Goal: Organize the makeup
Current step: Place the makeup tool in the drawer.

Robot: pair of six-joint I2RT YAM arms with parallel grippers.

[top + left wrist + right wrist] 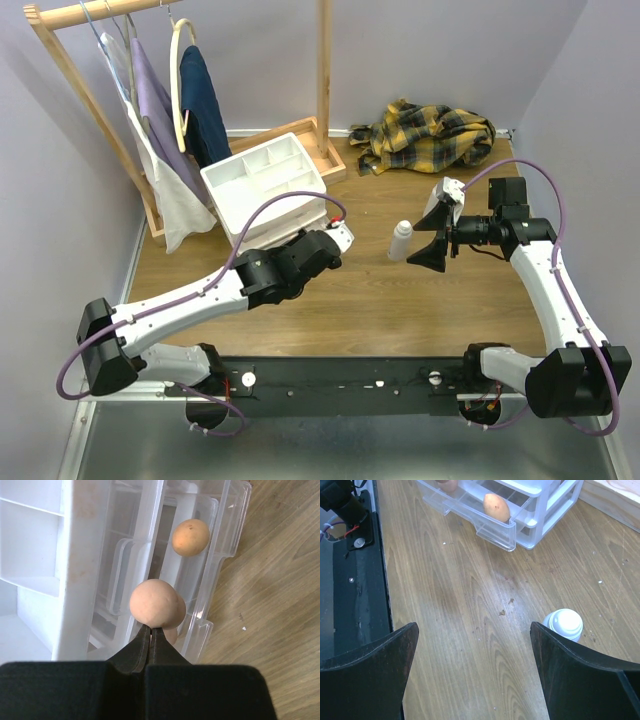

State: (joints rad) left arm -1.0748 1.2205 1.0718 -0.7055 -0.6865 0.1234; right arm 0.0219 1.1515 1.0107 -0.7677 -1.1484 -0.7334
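Note:
My left gripper (151, 627) is shut on a peach egg-shaped sponge (157, 605), held over the open clear drawer (220, 555) of the white drawer unit (265, 185). A darker orange sponge (190, 537) lies in that drawer, and another sponge (171, 636) peeks out under the held one. My right gripper (472, 627) is open and empty above the wooden table. A white capped bottle (563, 623) stands just outside its right finger and also shows in the top view (400, 240). The pencil-like sticks are out of view, and a second bottle is partly hidden behind my right gripper in the top view.
A wooden clothes rack (325, 70) with hanging garments (150, 100) stands behind the drawer unit. A yellow plaid cloth (430, 135) lies at the back right. The black base rail (350, 375) runs along the near edge.

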